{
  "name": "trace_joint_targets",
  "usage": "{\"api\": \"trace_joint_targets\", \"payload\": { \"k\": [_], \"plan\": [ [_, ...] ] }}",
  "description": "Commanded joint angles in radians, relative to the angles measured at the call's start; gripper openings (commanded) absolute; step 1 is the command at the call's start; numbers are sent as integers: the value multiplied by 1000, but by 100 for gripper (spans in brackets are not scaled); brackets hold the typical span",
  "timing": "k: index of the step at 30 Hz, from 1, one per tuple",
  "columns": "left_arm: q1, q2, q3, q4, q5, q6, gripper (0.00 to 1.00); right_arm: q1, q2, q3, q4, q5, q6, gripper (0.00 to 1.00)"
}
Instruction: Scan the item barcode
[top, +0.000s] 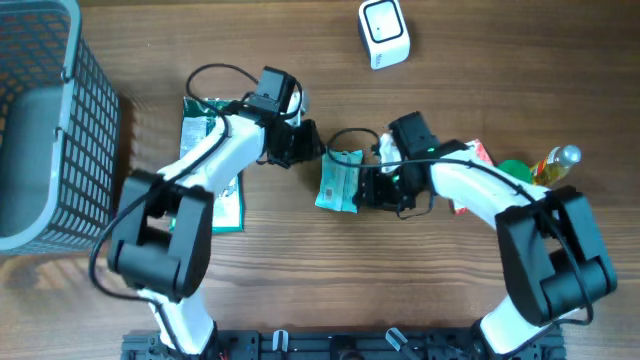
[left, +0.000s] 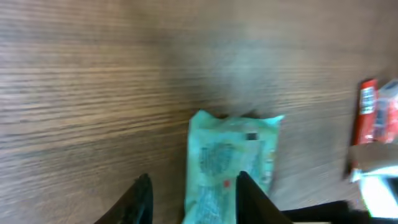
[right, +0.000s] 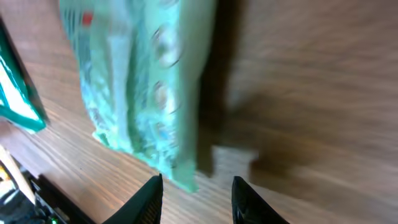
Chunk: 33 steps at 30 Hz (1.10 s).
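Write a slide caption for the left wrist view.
Left hand, open and empty, over the brown wooden table, facing a pale green plastic packet; a red packet at the right edge.

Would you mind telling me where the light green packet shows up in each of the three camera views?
Overhead: the light green packet lies near the middle of the picture.
Left wrist: it sits low and right of centre, running off the bottom edge.
Right wrist: it fills the upper left, blurred.
Shared landmark: the wooden table lies under it in every view.
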Motion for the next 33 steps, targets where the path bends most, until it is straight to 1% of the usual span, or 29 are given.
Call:
{"api": "trace_joint_targets", "payload": {
  "k": [1, 5, 10, 12, 17, 18, 19, 21, 22, 23, 24, 25, 27, 28, 29, 31, 33],
  "plan": [
    [-18, 88, 6, -2, 60, 31, 27, -32, -7, -1, 16, -31, -21, 36],
    [-29, 142, 6, 1, 66, 50, 27, -30, -5, -2, 70, -27, 13, 37],
    [-30, 148, 6, 1, 82, 50, 27, -30, -5, -10, 88, -14, 40, 37],
    [-30, 148, 6, 1, 82, 50, 27, -29, 3, -10, 90, -4, 73, 37],
    [-30, 148, 6, 1, 79, 50, 28, -5, 67, -10, 114, -5, 94, 37],
    [-30, 148, 5, 1, 77, 50, 28, 4, 92, -10, 137, -8, 123, 37],
    [-30, 148, 5, 1, 76, 50, 31, 7, 108, -10, 154, -14, 148, 37],
    [-30, 148, 5, 0, 60, 50, 31, 7, 140, -11, 217, -86, 147, 36],
    [-30, 148, 5, 0, 54, 50, 31, 7, 158, -12, 257, -156, 132, 32],
    [-30, 148, 5, 0, 54, 50, 31, 7, 161, -12, 262, -173, 133, 29],
    [-30, 148, 5, -3, 54, 50, 31, 6, 161, -12, 262, -172, 133, 28],
    [-30, 148, 5, -8, 54, 51, 31, 4, 161, -12, 265, -172, 133, 29],
    [-30, 148, 5, -15, 51, 53, 31, 0, 161, -12, 290, -172, 134, 35],
    [-30, 148, 5, -15, 51, 53, 31, -4, 161, -12, 314, -172, 133, 41],
    [-30, 148, 5, -15, 51, 53, 31, -6, 161, -12, 332, -172, 133, 45],
    [-30, 148, 5, -15, 51, 53, 31, -6, 161, -12, 356, -172, 146, 45],
    [-34, 148, 5, -14, 51, 53, 30, -6, 161, -12, 396, -172, 203, 46]
  ]
}}
